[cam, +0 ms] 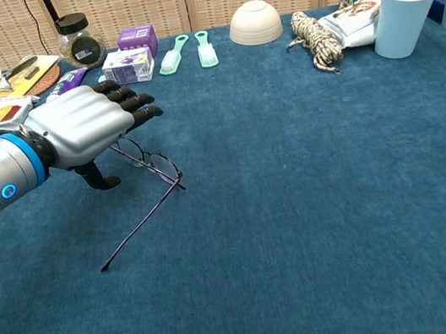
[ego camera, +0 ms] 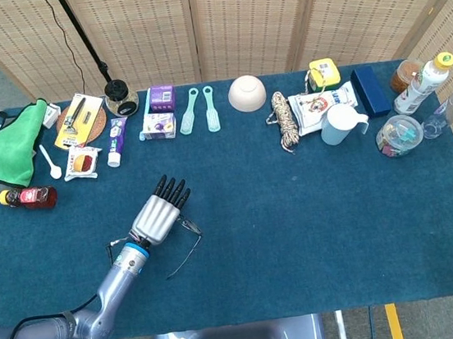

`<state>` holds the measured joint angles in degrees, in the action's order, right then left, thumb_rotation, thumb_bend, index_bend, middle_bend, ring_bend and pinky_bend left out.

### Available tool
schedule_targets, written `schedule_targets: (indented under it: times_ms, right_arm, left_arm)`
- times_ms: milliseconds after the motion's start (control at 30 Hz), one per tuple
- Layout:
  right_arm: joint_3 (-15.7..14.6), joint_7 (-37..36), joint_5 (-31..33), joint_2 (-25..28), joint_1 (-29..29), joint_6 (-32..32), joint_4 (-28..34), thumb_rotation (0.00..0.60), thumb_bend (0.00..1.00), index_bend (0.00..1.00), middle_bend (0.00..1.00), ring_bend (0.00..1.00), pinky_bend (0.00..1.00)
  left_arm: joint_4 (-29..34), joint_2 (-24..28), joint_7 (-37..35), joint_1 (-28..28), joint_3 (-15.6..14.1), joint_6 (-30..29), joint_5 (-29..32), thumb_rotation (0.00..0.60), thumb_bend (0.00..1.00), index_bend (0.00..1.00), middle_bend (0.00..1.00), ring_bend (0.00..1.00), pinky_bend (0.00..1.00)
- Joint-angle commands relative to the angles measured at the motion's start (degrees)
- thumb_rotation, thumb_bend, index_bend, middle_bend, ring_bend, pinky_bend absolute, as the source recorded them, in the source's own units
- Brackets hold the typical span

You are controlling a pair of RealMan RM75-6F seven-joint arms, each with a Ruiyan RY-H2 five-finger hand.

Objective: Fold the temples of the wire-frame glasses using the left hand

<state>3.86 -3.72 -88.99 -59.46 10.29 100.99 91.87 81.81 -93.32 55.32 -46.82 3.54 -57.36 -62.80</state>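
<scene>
We see our silver left hand [cam: 83,126] hovering left of centre, fingers [cam: 131,105] extended and released above the thin wire-frame glasses [cam: 147,164] resting on the blue-carpeted counter [cam: 315,203].

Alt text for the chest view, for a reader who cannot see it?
The robot's left hand hovers palm-down, fingers extended, over wire-frame glasses on a blue cloth table, one temple splayed out toward the camera. A bowl, rope coil and pitcher line the far edge.

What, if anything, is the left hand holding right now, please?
Nothing: the left hand hovers with fingers stretched out above the glasses, which lie on the table with one temple unfolded.
</scene>
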Motion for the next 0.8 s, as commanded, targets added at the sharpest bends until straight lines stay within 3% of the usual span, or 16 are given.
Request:
schedule_targets:
  times_ms: [33, 333, 433, 800]
  right_arm:
    - [0.03, -0.05, 0.03, 0.03, -0.07, -0.09, 0.02, 0.6, 0.0, 0.25, 0.12, 0.15, 0.22]
    - [0.07, -0.24, 0.02, -0.22, -0.43, -0.56, -0.17, 0.6, 0.0, 0.25, 0.12, 0.15, 0.22]
    - [0.03, -0.54, -0.11, -0.36, -0.5, -0.59, -0.34, 0.6, 0.0, 0.25, 0.12, 0.15, 0.22]
    - [-0.08, -2.22, 0.34, -0.73, -0.17, -0.45, -1.76, 0.6, 0.0, 0.25, 0.12, 0.15, 0.22]
  left_arm:
    - [4.3, 2.08, -3.29, 0.89, 0.65, -0.05, 1.14, 0.491, 0.23, 0.0, 0.0, 0.0, 0.0]
    - [14.94, 8.3, -6.65, 1.55, 1.4, 0.14, 3.35, 0.487, 0.23, 0.0, 0.0, 0.0, 0.0]
    - [20.23, 9.94, -6.14, 1.55, 0.22, -0.04, 2.79, 0.488, 0.23, 0.0, 0.0, 0.0, 0.0]
    - [27.04, 7.14, -0.73, 0.73, -1.2, -4.22, 8.73, 0.484, 0.23, 0.0, 0.0, 0.0, 0.0]
